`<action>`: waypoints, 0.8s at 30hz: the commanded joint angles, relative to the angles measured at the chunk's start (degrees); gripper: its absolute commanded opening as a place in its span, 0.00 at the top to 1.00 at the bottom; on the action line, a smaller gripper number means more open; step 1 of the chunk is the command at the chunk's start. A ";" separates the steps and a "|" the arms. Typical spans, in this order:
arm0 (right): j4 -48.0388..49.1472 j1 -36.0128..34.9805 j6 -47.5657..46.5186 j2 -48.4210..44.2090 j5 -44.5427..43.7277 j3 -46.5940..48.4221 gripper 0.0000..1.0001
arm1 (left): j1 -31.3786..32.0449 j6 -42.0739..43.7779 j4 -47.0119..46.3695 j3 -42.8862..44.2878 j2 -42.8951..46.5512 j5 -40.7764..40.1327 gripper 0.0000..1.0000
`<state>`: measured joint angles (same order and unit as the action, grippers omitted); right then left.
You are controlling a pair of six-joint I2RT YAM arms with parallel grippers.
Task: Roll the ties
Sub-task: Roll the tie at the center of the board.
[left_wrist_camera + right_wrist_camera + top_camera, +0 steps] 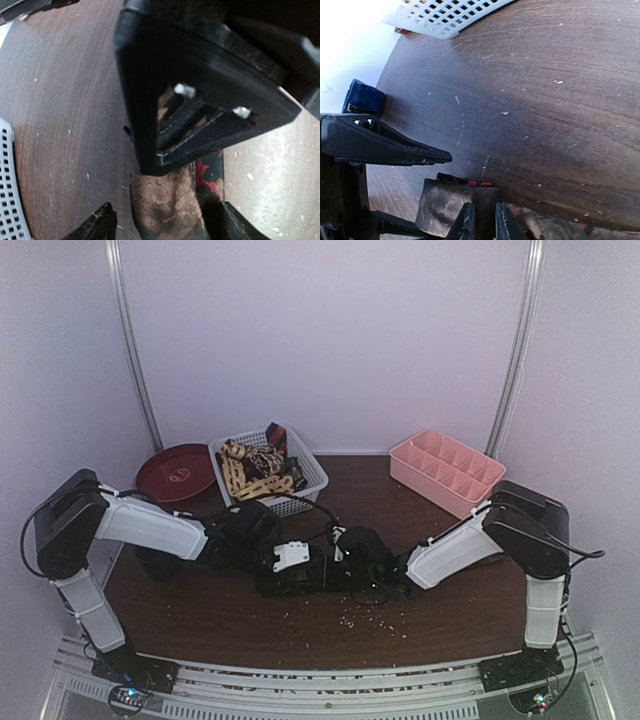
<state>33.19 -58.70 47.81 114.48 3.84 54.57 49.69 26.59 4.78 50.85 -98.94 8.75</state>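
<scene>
A folded tie (165,202), mottled brown with a dark red-patterned side (206,172), lies on the table's middle between both arms. My left gripper (167,226) stands open, one finger on each side of the tie's end without touching it. From the opposite side my right gripper (485,225) is shut on the tie (440,200), its two fingers pinching a fold. One of the left fingers (395,147) shows just beyond that. More ties (255,470), tan-and-cream and dark, are heaped in the white basket (305,485).
A dark red plate (175,472) sits left of the basket and a pink divided tray (445,472) stands at the back right. A small dark blue mug (362,97) stands near the table's left edge. Crumbs dot the wooden tabletop (380,620).
</scene>
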 commanded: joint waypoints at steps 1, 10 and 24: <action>1.85 -0.08 -0.60 0.66 1.08 -0.58 0.84 | -0.64 2.40 0.67 3.31 -2.89 1.72 0.31; 3.44 -0.05 -0.59 0.46 1.52 -1.14 0.85 | -1.25 2.53 5.15 6.58 -5.87 3.27 0.34; 9.82 -0.02 0.60 1.21 6.09 -1.39 0.84 | -4.13 -0.31 5.69 2.53 -0.64 6.33 0.37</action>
<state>38.92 -58.11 48.18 114.80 6.85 53.04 46.22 27.51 10.02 55.02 -102.13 15.14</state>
